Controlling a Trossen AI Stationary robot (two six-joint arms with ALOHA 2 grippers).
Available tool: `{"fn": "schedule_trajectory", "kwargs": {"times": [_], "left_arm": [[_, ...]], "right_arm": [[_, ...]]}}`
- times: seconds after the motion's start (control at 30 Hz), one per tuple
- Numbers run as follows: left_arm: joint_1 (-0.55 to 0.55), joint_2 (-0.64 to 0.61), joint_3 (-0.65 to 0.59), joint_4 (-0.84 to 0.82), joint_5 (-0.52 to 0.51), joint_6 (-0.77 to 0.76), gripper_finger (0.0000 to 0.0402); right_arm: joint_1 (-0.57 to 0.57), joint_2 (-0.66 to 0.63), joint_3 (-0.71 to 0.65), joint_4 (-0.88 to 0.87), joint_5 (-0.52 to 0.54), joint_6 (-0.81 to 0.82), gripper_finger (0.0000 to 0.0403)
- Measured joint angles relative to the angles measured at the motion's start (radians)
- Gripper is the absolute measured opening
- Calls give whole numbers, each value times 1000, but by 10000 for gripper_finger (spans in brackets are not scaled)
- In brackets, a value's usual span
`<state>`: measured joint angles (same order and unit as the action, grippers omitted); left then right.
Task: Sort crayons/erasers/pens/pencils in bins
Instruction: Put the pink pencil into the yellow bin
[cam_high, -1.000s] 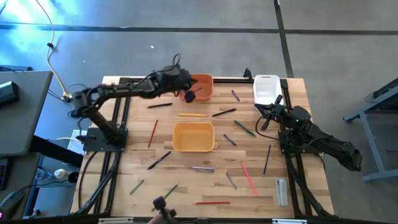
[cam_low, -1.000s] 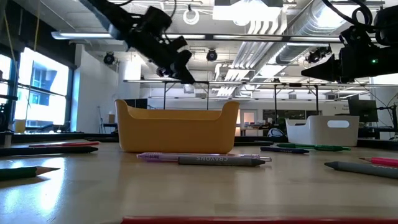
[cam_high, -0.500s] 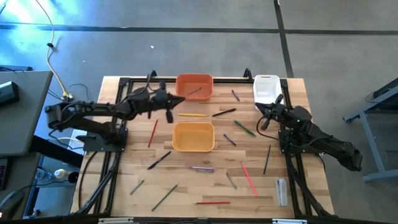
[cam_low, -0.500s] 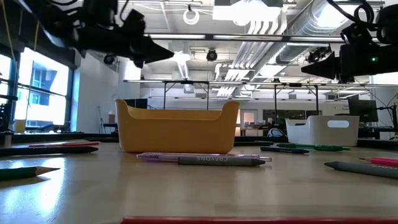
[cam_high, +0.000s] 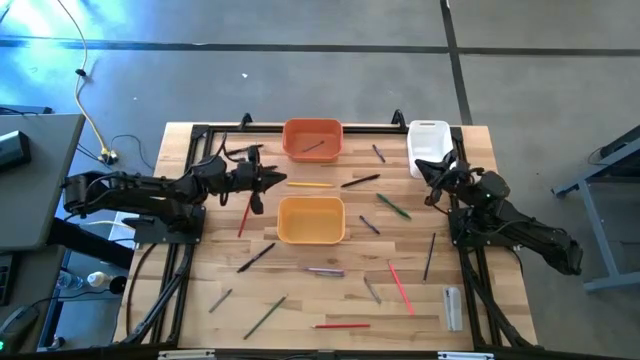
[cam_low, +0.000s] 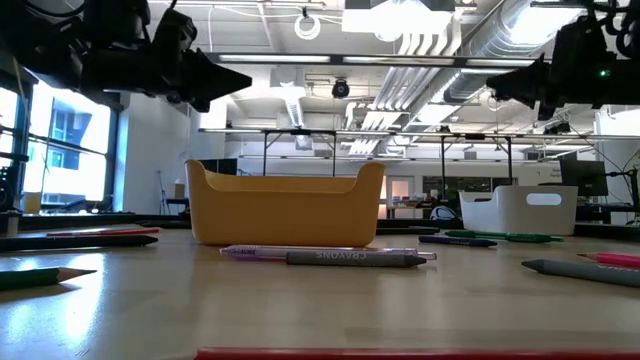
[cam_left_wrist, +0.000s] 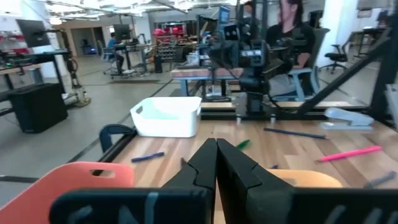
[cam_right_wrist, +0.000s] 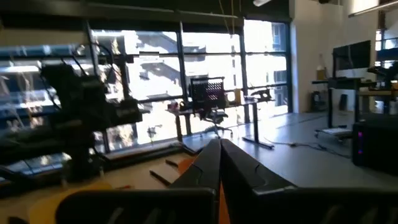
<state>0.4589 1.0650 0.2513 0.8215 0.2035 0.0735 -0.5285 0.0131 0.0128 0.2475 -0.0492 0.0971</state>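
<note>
Lying loose across the wooden counter (cam_high: 200, 270), nearly all the sticks are waiting to be sorted, so the task is looking barely begun. Nearest the front edge, a red stick (cam_high: 340, 325) and a dark green one (cam_high: 264, 316) are resting flat, with a grey crayon, a lilac pen (cam_high: 325, 270) and a pink stick (cam_high: 400, 286) just beyond them. Farther in, the yellow-orange bin (cam_high: 311, 219) is sitting mid-counter and appearing empty, though its floor is hard to read from above. A red pencil (cam_high: 244, 214) is lying just beside it on the left arm's side, under the left end effector (cam_high: 283, 181), which is hovering with its fingers pressed together and carrying nothing. The right end effector (cam_high: 428, 177) is likewise hanging pinched together and empty, near the white bin (cam_high: 428, 143). At the far edge, the orange bin (cam_high: 312, 139) is holding one dark stick (cam_high: 314, 147), the only item visibly sorted; a yellow pencil (cam_high: 310, 184) and several dark pens are lying between the bins.
</note>
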Motion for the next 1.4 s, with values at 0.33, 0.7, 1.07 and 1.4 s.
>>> {"fn": "schedule_trajectory", "kwargs": {"times": [0.33,0.7,1.07,1.4], "left_arm": [[-23,0,0,-5,0,15,0],[-22,0,0,-5,-5,34,1],[-22,0,0,-4,-15,25,3],[-22,0,0,-5,-16,27,3]], "right_arm": [[154,82,92,-134,76,37,0],[470,445,197,-226,367,166,0],[751,852,471,-521,563,398,0],[947,1093,690,-865,506,801,7]]}}
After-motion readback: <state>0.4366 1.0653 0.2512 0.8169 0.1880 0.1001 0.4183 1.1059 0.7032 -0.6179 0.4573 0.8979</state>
